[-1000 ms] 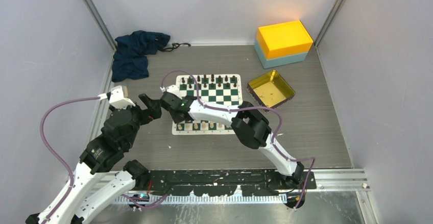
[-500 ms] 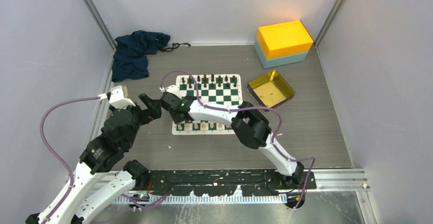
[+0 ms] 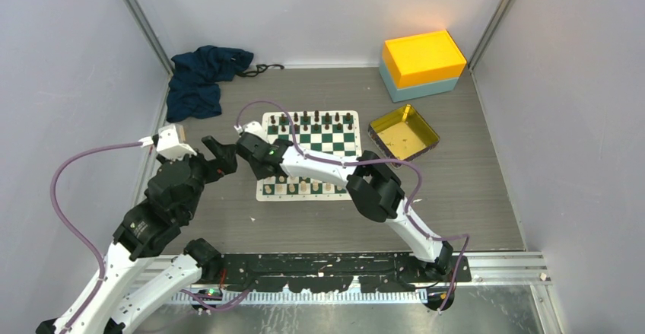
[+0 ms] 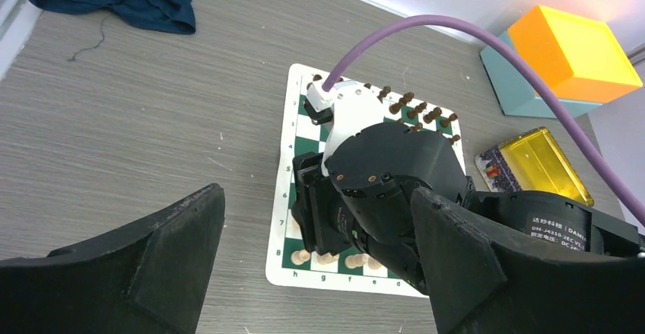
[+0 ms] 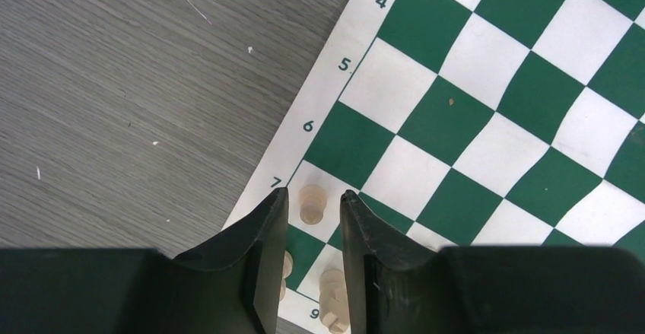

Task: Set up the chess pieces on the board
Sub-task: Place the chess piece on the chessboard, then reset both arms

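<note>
The green and white board (image 3: 327,142) lies mid-table. Cream chess pieces (image 3: 304,188) line its near edge and show in the left wrist view (image 4: 304,257). My right gripper (image 5: 313,194) hangs low over the board's (image 5: 456,121) near-left corner. It is open, and a cream pawn (image 5: 312,202) stands upright between its fingers on a white square by the 7 mark, with a small gap on each side. Two more cream pieces (image 5: 332,288) stand under the fingers. My left gripper (image 3: 224,159) hovers just left of the board, wide open and holding nothing (image 4: 317,191).
Dark pieces (image 3: 312,119) fill the board's far rows. A gold tray (image 3: 430,135) sits right of the board, and a yellow box on a teal base (image 3: 423,56) stands behind it. A blue cloth (image 3: 201,79) lies at the back left.
The right jaws have parted, leaving the pawn standing free. Both wrists have risen slightly.
</note>
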